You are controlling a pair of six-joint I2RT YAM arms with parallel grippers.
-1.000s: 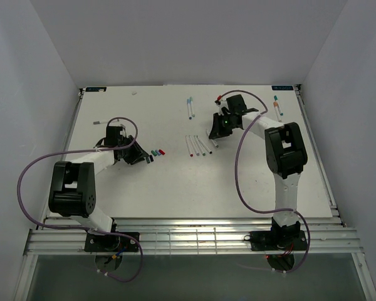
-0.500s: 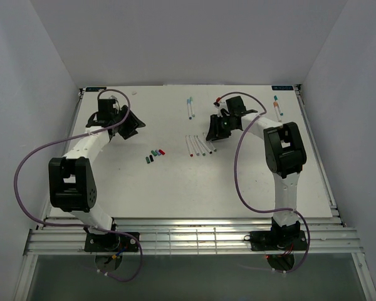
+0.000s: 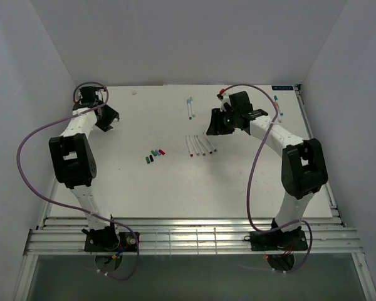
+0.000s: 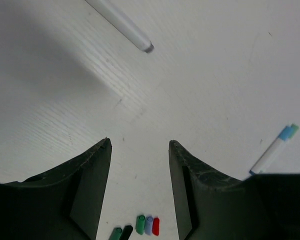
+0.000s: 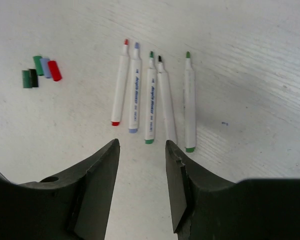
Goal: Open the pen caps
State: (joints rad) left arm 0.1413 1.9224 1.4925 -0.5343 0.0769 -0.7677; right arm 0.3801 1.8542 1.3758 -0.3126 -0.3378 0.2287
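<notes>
Top external view shows five loose pen caps (image 3: 154,154) lying close together on the white table (image 3: 175,188), a bit left of the middle. Just right of them lie five pens (image 3: 199,145) in a row (tips bare). Both the left gripper (image 4: 140,144) and the right gripper (image 5: 142,144) have their fingers apart and hold nothing

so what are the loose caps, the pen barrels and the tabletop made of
Loose caps: probably moulded plastic, in solid colours with a slight sheen.
Pen barrels: likely smooth white plastic, slightly glossy, with lettering printed on the side.
Tabletop: looks like white painted or laminated board, matte, with faint grain-like streaks. Which of the two it is cannot be told.
</notes>
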